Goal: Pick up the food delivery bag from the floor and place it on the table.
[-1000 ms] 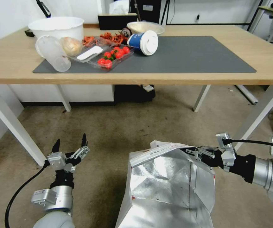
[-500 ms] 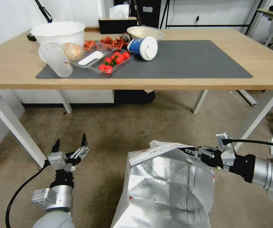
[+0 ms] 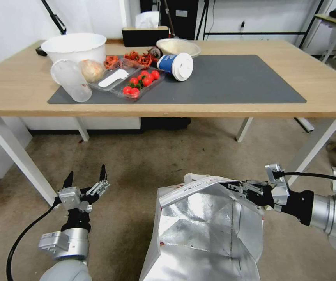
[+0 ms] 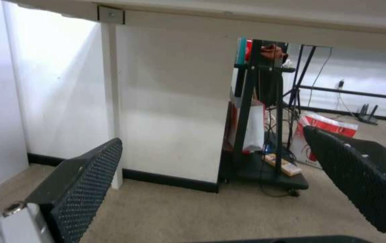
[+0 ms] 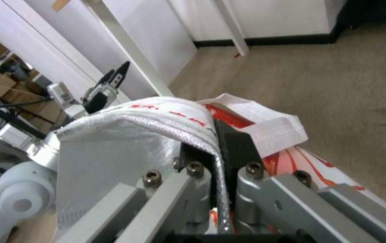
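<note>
While floor-level, claw pinching bag rim

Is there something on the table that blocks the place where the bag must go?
The right gripper holds the bag by its rim, low near the floor. On the table, the cups, tomato tray and bowls crowd the left side. The right part of the grey mat is bare, so nothing visible blocks that spot.

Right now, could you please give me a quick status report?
Right tool shut on food delivery bag rim. Left tool open, idle. Clutter on table left half.
</note>
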{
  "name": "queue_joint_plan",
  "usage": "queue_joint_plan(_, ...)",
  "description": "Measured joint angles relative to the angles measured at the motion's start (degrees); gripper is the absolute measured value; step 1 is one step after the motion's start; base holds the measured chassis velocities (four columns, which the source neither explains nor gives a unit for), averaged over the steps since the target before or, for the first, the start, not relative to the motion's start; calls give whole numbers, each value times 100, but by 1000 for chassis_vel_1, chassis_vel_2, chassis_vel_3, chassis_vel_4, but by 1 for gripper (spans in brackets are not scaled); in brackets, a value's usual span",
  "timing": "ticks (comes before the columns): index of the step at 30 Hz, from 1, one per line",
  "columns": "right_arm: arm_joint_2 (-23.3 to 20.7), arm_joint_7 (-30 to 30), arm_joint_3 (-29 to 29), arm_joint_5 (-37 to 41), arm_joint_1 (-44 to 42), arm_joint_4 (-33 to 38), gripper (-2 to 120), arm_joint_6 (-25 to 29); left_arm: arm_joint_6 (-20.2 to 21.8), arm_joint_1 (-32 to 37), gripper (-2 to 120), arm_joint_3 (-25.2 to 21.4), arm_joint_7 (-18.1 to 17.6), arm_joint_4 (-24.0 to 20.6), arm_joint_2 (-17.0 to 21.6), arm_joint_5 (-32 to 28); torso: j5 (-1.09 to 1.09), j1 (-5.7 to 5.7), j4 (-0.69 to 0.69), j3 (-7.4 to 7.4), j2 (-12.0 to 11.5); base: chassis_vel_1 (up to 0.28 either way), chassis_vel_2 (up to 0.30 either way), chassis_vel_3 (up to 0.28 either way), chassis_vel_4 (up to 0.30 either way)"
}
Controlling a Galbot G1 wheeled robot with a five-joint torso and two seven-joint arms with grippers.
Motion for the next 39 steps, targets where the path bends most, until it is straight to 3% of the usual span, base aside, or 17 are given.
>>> queue_joint_plan(39,50,-87,70,-127,-82,83,0,31,6,27,100,21,-5,-17,-12,34,0,297,0,602,899,0,0,0,0)
